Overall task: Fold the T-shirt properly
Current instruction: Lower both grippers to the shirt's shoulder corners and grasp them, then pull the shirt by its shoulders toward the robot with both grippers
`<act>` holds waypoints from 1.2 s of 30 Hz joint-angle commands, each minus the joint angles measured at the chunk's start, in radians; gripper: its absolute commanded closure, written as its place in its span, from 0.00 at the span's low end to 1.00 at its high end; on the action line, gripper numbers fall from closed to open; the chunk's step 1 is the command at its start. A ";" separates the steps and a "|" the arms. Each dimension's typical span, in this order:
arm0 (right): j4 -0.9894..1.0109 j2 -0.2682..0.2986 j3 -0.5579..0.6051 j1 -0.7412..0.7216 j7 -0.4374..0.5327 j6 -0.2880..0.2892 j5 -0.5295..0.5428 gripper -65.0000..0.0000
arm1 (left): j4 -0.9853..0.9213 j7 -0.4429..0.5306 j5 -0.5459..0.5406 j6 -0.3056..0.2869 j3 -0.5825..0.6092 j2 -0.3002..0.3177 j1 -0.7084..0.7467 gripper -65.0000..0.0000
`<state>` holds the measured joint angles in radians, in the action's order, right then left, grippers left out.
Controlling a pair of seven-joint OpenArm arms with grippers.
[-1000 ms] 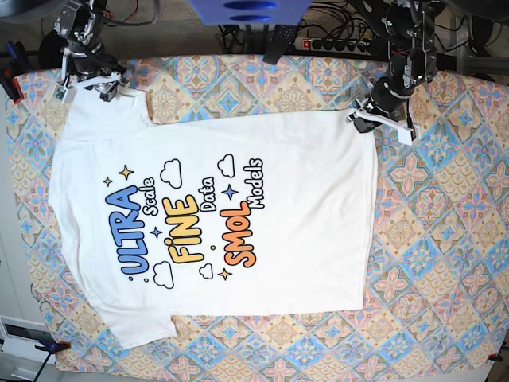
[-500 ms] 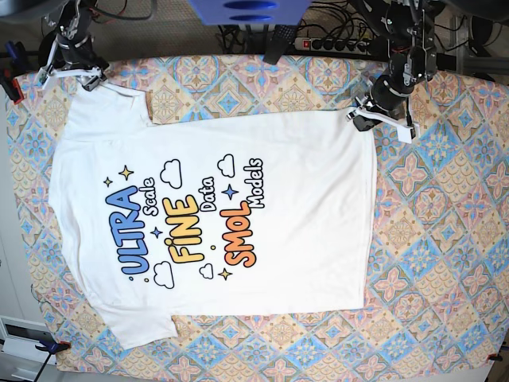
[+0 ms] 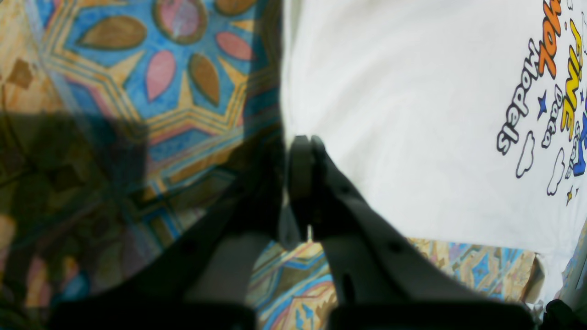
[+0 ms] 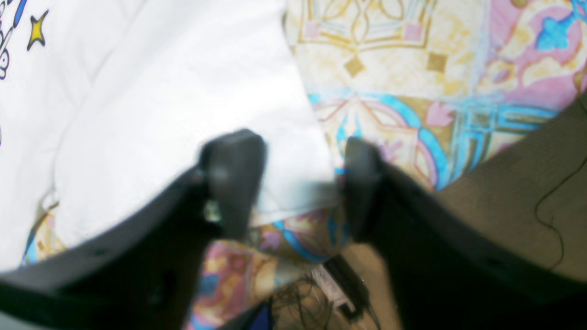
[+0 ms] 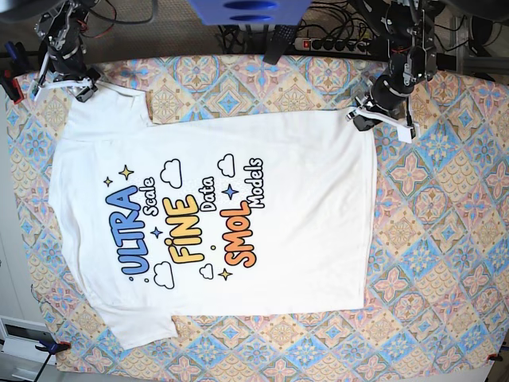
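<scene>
The left gripper (image 5: 374, 111) pinches the far right corner of the T-shirt (image 5: 278, 207), the right gripper (image 4: 298, 183) is wide by the far left sleeve, and the shirt lies flat on the worktop (image 5: 445, 239), no fold made yet.

We see the left gripper (image 3: 300, 151) with its jaws pressed together at the edge of the shirt (image 3: 412, 114), right where white cloth meets the patterned tabletop (image 3: 151, 82). Whether cloth lies between them we cannot tell. The shirt fills the right side, its coloured lettering (image 3: 557, 68) running along the far right.
</scene>
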<state>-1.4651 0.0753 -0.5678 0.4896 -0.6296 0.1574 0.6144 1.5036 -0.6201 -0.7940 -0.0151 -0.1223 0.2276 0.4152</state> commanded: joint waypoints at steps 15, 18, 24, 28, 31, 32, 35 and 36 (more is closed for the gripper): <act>-0.036 0.002 -0.054 0.014 -0.029 0.018 0.012 1.00 | 0.009 -0.031 0.006 0.017 0.000 0.039 0.041 1.00; -0.092 0.002 -0.076 0.067 -0.031 0.018 0.012 1.00 | 0.009 -0.031 0.006 0.017 0.000 0.071 0.055 1.00; -0.204 0.002 -0.080 0.160 -0.031 0.018 0.012 1.00 | 0.039 -0.027 0.006 0.017 -0.001 0.122 0.132 1.00; -0.262 -0.002 -0.080 0.235 -0.031 0.026 0.020 1.00 | 0.073 -0.025 0.006 0.017 -0.001 0.152 0.196 1.00; -0.271 -0.002 -0.082 0.297 -0.031 0.095 0.097 1.00 | 0.093 -0.025 0.006 0.017 -0.001 0.169 0.248 1.00; -0.271 -0.002 -0.082 0.315 -0.031 0.106 0.121 1.00 | 0.099 -0.025 0.006 0.017 -0.001 0.172 0.265 1.00; -0.271 -0.002 -0.087 0.357 -0.031 0.110 0.151 1.00 | 0.136 -0.025 0.006 0.017 -0.001 0.174 0.313 1.00; -0.273 -0.002 -0.099 0.369 -0.031 0.112 0.151 1.00 | 0.154 -0.025 0.008 0.017 -0.001 0.174 0.327 1.00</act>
<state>-1.7218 0.0624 -0.6498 0.8444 -0.6807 0.2657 0.7536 1.6505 -0.6247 -0.8032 -0.0105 -0.1211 0.3931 0.7254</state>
